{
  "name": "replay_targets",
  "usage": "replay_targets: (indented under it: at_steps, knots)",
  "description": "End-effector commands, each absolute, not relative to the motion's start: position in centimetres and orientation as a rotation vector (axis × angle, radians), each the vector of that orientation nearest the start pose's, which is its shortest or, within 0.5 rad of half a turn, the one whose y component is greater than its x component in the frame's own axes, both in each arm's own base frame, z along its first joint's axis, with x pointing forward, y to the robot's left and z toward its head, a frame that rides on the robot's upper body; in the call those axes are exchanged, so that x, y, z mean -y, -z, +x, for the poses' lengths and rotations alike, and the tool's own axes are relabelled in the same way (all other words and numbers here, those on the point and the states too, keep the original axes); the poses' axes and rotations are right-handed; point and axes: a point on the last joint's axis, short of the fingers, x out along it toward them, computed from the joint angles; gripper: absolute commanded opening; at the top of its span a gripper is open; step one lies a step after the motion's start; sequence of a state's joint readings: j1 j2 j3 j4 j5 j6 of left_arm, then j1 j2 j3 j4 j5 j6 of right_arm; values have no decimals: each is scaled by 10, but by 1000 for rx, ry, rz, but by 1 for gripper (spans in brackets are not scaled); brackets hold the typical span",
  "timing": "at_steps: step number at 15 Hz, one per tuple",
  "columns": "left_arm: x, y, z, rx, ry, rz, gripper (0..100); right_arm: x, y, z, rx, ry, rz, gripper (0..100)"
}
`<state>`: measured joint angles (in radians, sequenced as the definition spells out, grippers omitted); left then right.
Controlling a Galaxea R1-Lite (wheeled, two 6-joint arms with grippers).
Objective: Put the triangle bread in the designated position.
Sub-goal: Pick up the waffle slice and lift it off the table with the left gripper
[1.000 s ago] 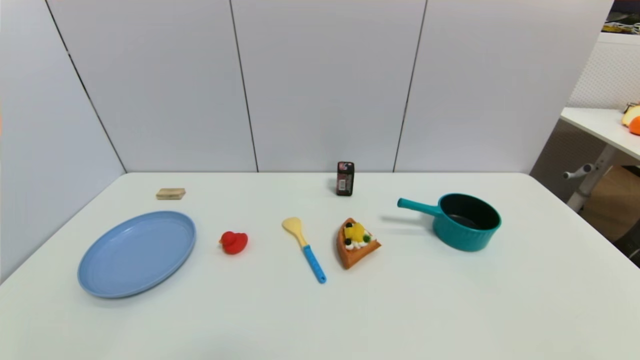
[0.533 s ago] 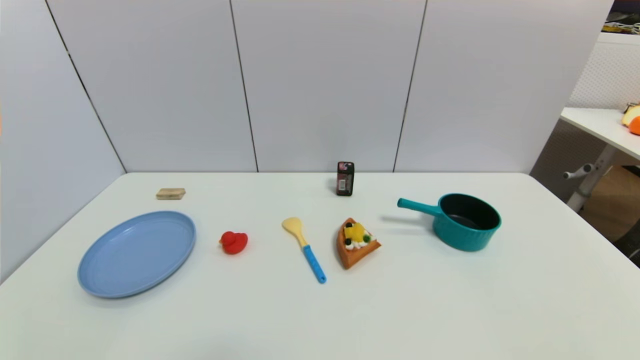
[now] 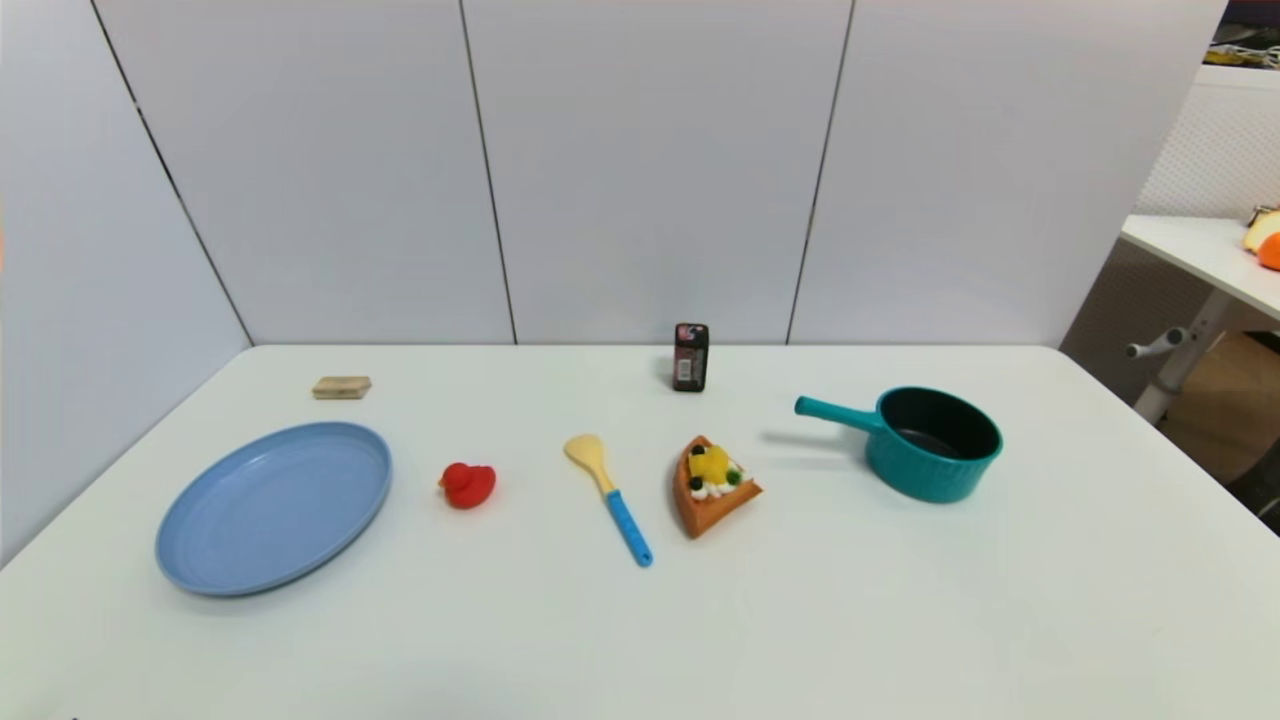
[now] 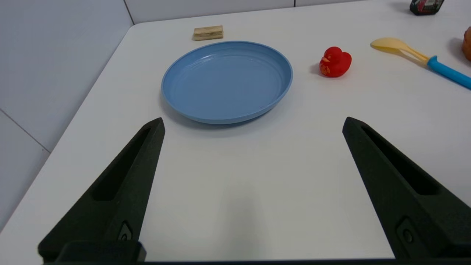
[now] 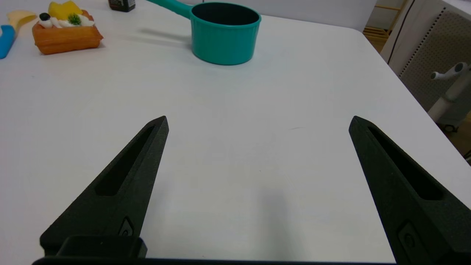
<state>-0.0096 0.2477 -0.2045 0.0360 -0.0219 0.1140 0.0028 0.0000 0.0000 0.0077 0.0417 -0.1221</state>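
The white table (image 3: pixel 900 620) carried a row of things, here placed against the blue plate (image 3: pixel 273 507) at its left. Behind the plate, toward the wall, lay a small tan block (image 3: pixel 341 387). Just right of the plate sat a red toy duck (image 3: pixel 467 485), and right of that a spoon (image 3: pixel 608 497) with a yellow bowl and blue handle, the handle running toward the robot. The triangle bread (image 3: pixel 712 487) lay flat on the table right of the spoon, well apart from the plate and touched by nothing. Its long axis ran from far to near, slanting a little; the narrow tip pointed toward the robot and the topped, wider part lay farther off. A dark little bottle (image 3: pixel 690 356) stood behind it by the wall. Farthest from the plate stood a teal pot (image 3: pixel 935 443), handle pointing back toward the plate.

The left gripper (image 4: pixel 253 123) hung over bare table on the robot's side of the plate, fingers spread wide and empty. The right gripper (image 5: pixel 258 121) hung likewise over bare table on the robot's side of the pot, spread wide, holding nothing.
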Motion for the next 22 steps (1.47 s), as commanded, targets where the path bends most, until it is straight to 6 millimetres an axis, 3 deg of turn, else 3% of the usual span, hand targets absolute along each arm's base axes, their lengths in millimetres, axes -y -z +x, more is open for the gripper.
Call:
replay_targets:
  at_steps: [1, 5, 9, 18, 22]
  knots:
    - [8, -201, 63, -253, 275, 294, 100, -1, -74, -23, -8, -47, -122, 100]
    - [18, -238, 133, -287, 475, 480, 100, -1, -74, -23, -8, -47, -122, 100]
    - [55, -240, 197, -333, 713, 569, 100, -1, -74, -23, -8, -47, -122, 100]
    - [174, -214, 262, -361, 1051, 634, 100, -1, -74, -23, -8, -47, -122, 100]
    - [211, -197, 286, -344, 1097, 638, 100, -1, -74, -23, -8, -47, -122, 100]
